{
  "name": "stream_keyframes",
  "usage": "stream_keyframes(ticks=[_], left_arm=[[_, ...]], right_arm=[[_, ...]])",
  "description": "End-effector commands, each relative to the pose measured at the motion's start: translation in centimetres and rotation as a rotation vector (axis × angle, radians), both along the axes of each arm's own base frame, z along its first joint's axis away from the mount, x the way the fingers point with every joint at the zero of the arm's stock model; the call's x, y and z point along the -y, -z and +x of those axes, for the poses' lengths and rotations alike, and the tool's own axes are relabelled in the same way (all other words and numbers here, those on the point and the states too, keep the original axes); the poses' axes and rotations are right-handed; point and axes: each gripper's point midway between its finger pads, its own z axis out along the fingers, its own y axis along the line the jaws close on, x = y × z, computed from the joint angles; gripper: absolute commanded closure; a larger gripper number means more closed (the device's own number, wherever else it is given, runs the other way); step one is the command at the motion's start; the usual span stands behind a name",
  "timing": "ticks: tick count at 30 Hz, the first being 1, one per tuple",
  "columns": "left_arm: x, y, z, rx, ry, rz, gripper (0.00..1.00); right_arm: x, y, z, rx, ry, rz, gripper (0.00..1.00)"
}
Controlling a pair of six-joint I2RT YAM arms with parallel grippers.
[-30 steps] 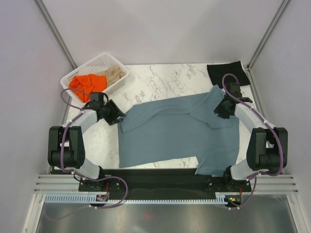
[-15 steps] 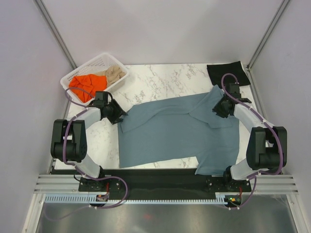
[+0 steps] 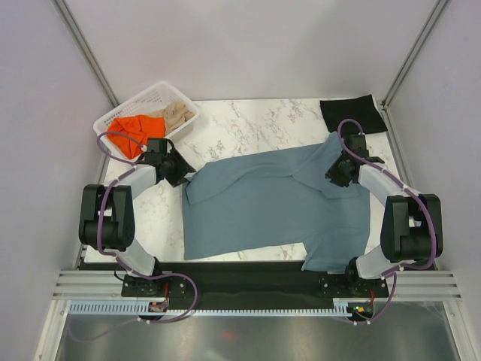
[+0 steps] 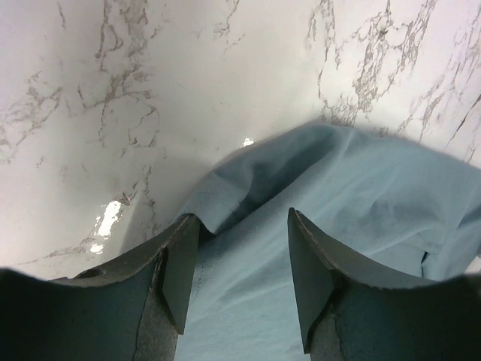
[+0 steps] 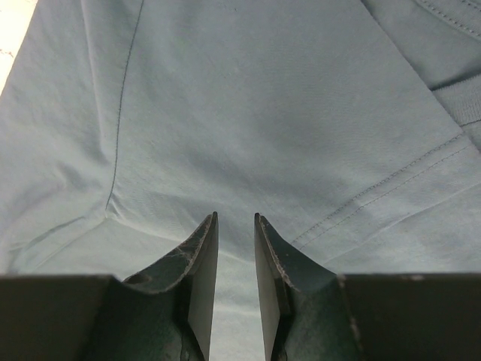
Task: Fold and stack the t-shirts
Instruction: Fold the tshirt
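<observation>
At opposite ends of the blue-grey t-shirt (image 3: 263, 207), your left gripper (image 4: 242, 226) stood spread astride its edge, your right gripper (image 5: 235, 218) barely parted above cloth; folding likely needed both pinching first

Text on slate blue-grey t-shirt (image 3: 270, 203): none legible in any view
Text on black t-shirt (image 3: 352, 113): none legible
Text on white basket (image 3: 128, 104): none legible
Markings elsewhere: none that can be read
</observation>
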Motion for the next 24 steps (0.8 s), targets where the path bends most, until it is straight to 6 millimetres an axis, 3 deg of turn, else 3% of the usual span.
stream_keyframes(ticks=[1, 10, 13, 15, 20, 24], left_arm=[[-0.5, -1.7, 2.5, 0.081, -0.056, 0.010, 0.42], [0.1, -0.8, 2.0, 0.043, -0.071, -0.025, 0.48], [0.2, -0.8, 2.2, 0.044, -0.070, -0.030, 0.62], [0.3, -1.2, 2.4, 0.053, -0.069, -0.032, 0.65], [0.1, -3.7, 3.4, 0.122, -0.065, -0.023, 0.60], [-0.4, -5.7, 3.1, 0.177, -0.044, 0.018, 0.48]], right_arm=[[0.3, -0.2, 0.8, 0.033, 0.009, -0.013, 0.67], [0.1, 0.4, 0.8, 0.029, 0.001, -0.006, 0.69], [-1.1, -0.1, 1.1, 0.044, -0.050, 0.007, 0.67], [-1.1, -0.7, 1.3, 0.055, -0.061, -0.006, 0.66], [0.0, -1.0, 0.8, 0.031, -0.036, -0.056, 0.64], [2.2, -1.2, -0.6, -0.058, 0.094, -0.113, 0.61]])
